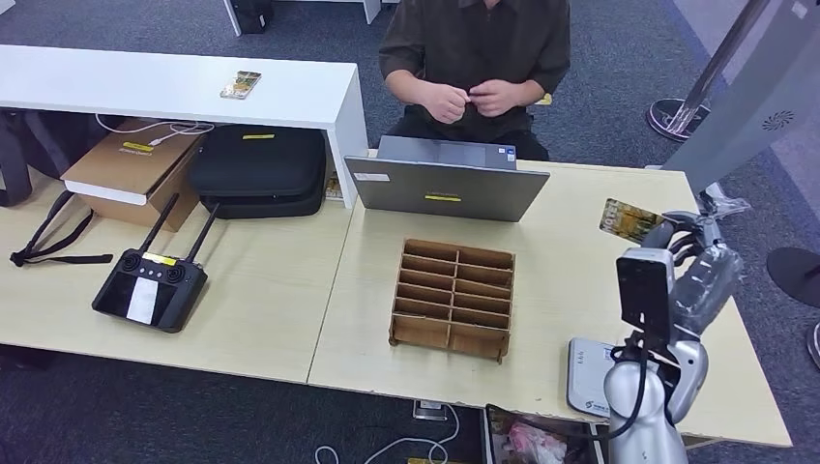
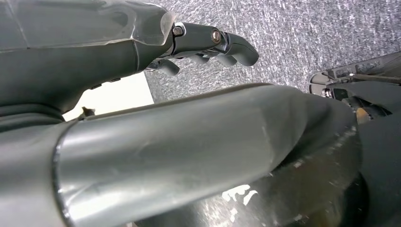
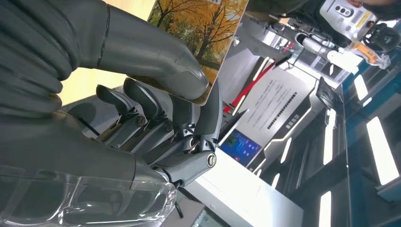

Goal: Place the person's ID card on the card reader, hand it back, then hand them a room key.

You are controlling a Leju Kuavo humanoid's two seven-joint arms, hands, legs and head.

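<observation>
Room: grey carpet under two pale wooden tables pushed side by side, with one white bench in the upper left of the frame.
Person: one person sits at the top centre behind the tables, both hands together at the chest.
Laptop: one grey laptop at the centre, its lid toward the camera.
Tray: one wooden divided tray just below the laptop, its slots in two columns.
Card reader: one pale card reader at the lower right, partly hidden by the right arm.
Cards: two; one card with an autumn tree picture at the right of the frame, another small card on the white bench.
Right hand: the right hand pinches the tree card between thumb and fingers, raised above the table's right side; the card sticks out from the hand's upper left, toward the person.
Left hand: the left hand has its fingers curled in with nothing in them, above the carpet.
Other things: one black controller with two antennas at the lower left, one black case and one cardboard box under the bench.
</observation>
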